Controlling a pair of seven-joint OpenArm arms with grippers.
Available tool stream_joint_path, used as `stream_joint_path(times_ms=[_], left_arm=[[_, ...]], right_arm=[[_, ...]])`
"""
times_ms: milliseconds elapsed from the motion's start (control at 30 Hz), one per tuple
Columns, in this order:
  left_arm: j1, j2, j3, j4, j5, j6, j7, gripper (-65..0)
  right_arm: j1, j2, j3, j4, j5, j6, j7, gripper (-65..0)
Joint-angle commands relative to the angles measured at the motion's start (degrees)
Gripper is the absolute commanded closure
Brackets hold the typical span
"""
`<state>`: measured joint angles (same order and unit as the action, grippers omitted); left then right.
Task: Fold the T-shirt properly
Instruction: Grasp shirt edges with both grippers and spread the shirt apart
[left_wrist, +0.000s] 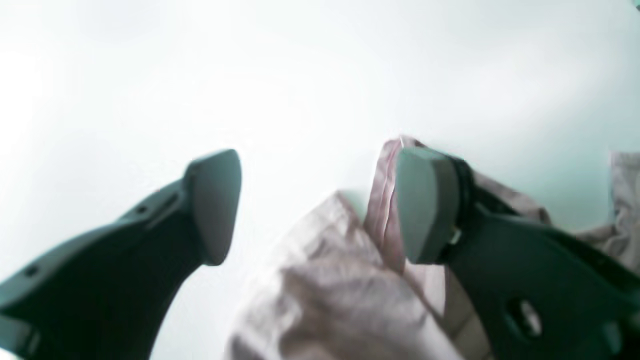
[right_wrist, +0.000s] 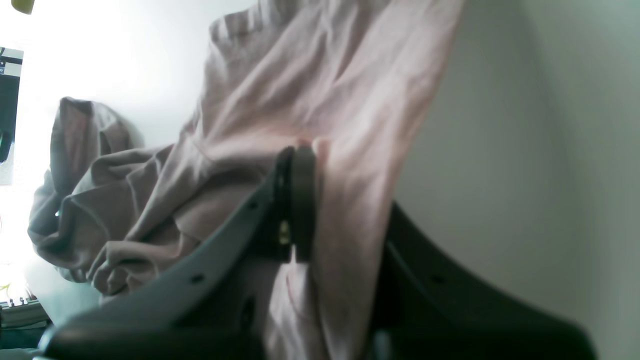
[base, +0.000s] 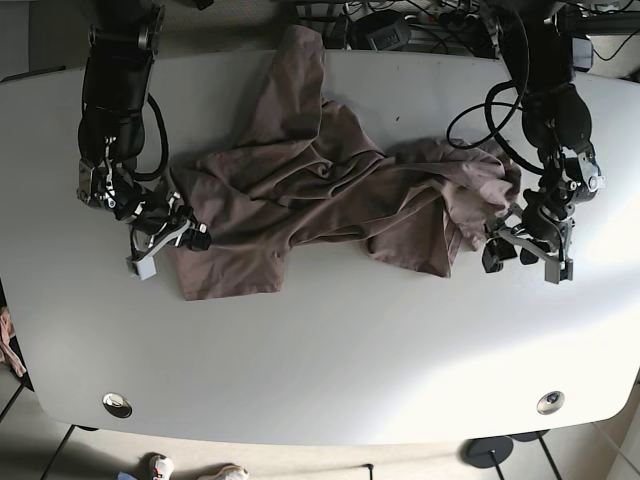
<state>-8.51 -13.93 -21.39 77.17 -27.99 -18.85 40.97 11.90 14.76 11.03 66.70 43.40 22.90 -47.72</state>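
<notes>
Pinkish-brown cotton is lying in a rumpled heap across the middle of the pale bench (base: 330, 340), so the T-shirt (base: 320, 195) is looking a long way from folded. No clean fold is showing anywhere; the body is bunching into ridges at the centre, one part is trailing up toward the far edge of the bench, and a flatter flap is lying at the near left of the base view. By my reading, the work is sitting at the spreading-out stage, with every real fold yet to be made.

Seen from its own wrist camera, the right gripper (right_wrist: 345, 200) is pinching a fold of the cloth between its closed jaws, at the garment's edge on the left of the base view. The left gripper (left_wrist: 315, 205) is standing wide apart at the opposite edge, with one finger (left_wrist: 425, 205) lying against a puckered bit of fabric and nothing caught between the two; its other finger is hanging over bare bench.

Around the work, cables (base: 420, 20) and dark gear are crowding the far edge of the bench, just beyond the trailing part of the shirt. Two round fittings (base: 117, 404) are sitting near the front edge, well apart from the cloth. Nothing is lying on top of the garment itself, so the wrinkles look like the main obstacle.
</notes>
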Motion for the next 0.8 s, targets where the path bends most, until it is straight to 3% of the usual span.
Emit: stream_joint_path(times_ms=[33,267,567,633,667,700,733,800], left_arm=[[-3.7,-0.8,3.6,-2.9,-1.2,-0.3,-1.2,-45.8],[-10.2,-0.8,17.1,-13.6,-1.3,-0.4,-1.5,-46.3],[-10.2,-0.8,21.0,-19.1,-1.1,-0.4,-1.5,-45.1],[-10.1,-0.8,21.0,-19.8,-1.1,-0.4,-1.5,-30.1],[-10.3,-0.8,21.1,-20.8,-1.0,-0.4,-1.5,-15.0],[-10.4,-0.8,21.8,-21.5,-1.0,-0.4,-1.5,-5.7],[-10.4,-0.8,23.0,-21.7,-1.0,-0.4,-1.5,0.0],[-10.4,-1.0,24.1,-20.8,-1.1,-0.2,-1.5,0.0]], right_arm=[[1.5,0.3,0.2,1.2,1.0,0.45,1.1,-2.2],[1.6,0.1,0.3,1.3,1.5,0.45,1.1,-2.2],[1.6,0.6,0.4,1.3,1.5,0.62,1.1,-2.2],[1.6,0.4,0.4,1.3,1.5,0.71,1.1,-2.2],[1.6,0.3,0.4,1.3,1.5,0.71,1.1,-2.2],[1.6,0.2,0.4,1.3,1.5,0.71,1.1,-2.2],[1.6,0.2,0.4,1.3,1.5,0.71,1.1,-2.2],[1.6,0.2,0.4,1.3,1.5,0.71,1.2,-2.2]])
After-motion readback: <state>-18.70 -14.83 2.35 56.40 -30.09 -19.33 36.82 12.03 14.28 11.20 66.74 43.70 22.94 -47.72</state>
